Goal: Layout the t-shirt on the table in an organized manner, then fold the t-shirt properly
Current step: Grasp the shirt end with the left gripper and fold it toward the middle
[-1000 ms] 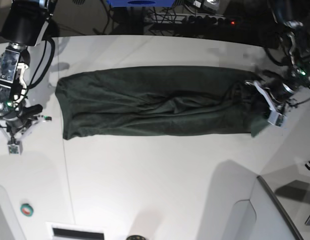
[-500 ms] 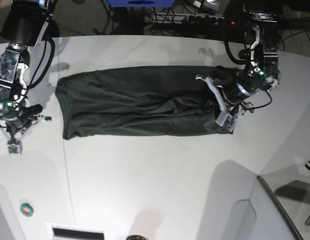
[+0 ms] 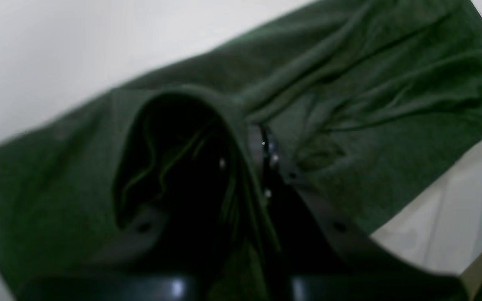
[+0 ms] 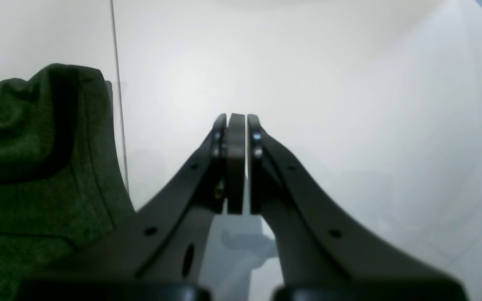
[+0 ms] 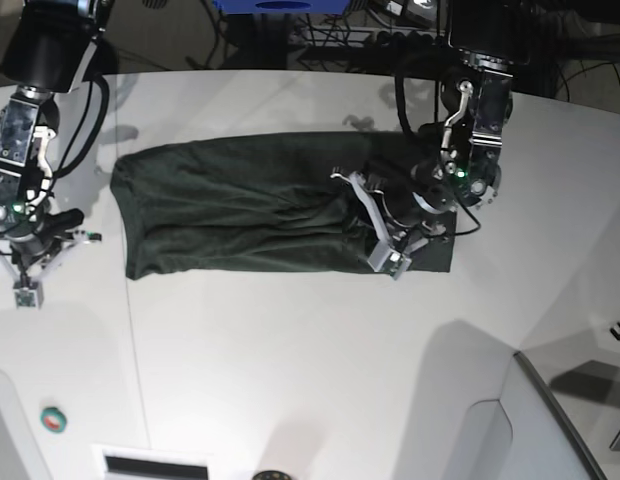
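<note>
The dark green t-shirt (image 5: 240, 205) lies as a long band across the white table (image 5: 290, 360). My left gripper (image 5: 388, 262) is shut on the t-shirt's right end and holds it folded back over the band, near the front edge. In the left wrist view the fabric (image 3: 349, 83) drapes over and between the dark fingers of the left gripper (image 3: 262, 142). My right gripper (image 5: 28, 292) hangs shut and empty over bare table, left of the t-shirt's left end. Its wrist view shows the right gripper (image 4: 236, 121) with pads pressed together and the t-shirt (image 4: 36, 146) beside it.
A thin dark seam (image 4: 117, 83) runs across the table by the shirt's left end. A small green round object (image 5: 53, 420) sits front left, and a white vent-like panel (image 5: 155, 465) lies at the front edge. A grey panel (image 5: 570, 420) stands at the front right. Cables (image 5: 390, 40) crowd the back edge.
My left gripper has carried the shirt's right end leftwards over the band, so the band is now shorter on the right. The right arm has not moved.
</note>
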`<state>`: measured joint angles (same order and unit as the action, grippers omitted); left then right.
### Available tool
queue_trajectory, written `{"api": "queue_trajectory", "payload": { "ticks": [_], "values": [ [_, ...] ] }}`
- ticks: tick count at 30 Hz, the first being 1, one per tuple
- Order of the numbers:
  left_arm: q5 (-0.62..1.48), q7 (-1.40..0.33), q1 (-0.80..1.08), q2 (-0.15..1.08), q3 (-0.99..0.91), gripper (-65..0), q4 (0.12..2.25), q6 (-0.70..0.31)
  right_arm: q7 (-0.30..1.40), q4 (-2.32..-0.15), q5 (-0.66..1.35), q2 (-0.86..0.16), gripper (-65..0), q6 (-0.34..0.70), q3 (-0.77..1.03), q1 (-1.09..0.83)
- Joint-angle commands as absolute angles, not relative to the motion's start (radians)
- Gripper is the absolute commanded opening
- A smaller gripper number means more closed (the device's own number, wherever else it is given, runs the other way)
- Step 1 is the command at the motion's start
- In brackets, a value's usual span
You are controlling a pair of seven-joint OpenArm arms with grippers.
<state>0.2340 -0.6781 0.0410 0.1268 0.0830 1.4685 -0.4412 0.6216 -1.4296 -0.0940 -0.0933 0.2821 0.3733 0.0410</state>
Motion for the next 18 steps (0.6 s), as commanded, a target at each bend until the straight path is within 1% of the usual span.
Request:
{"api": "queue_trajectory", "payload": {
  "ticks": [1, 16, 17, 18],
  "values": [
    [0.249, -0.657, 0.024, 0.124, 0.091, -65.0, 1.477, -0.441, 0.601, -1.448, -0.093, -0.105, -63.5, 0.289, 0.378, 0.062],
    [0.249, -0.661, 0.022, 0.122, 0.096, -65.0, 1.474, -0.441, 0.601, -1.445, -0.093, -0.105, -63.5, 0.289, 0.374, 0.081],
    [0.249, -0.661, 0.024, 0.122, 0.096, -64.7, 1.477, -0.441, 0.601, -1.445, -0.093, -0.105, -63.5, 0.289, 0.374, 0.082],
    [0.249, -0.661, 0.024, 0.122, 0.096, -60.6, 1.477, -0.441, 0.601, -1.445, -0.093, -0.105, -63.5, 0.289, 0.374, 0.082]
  ]
}}
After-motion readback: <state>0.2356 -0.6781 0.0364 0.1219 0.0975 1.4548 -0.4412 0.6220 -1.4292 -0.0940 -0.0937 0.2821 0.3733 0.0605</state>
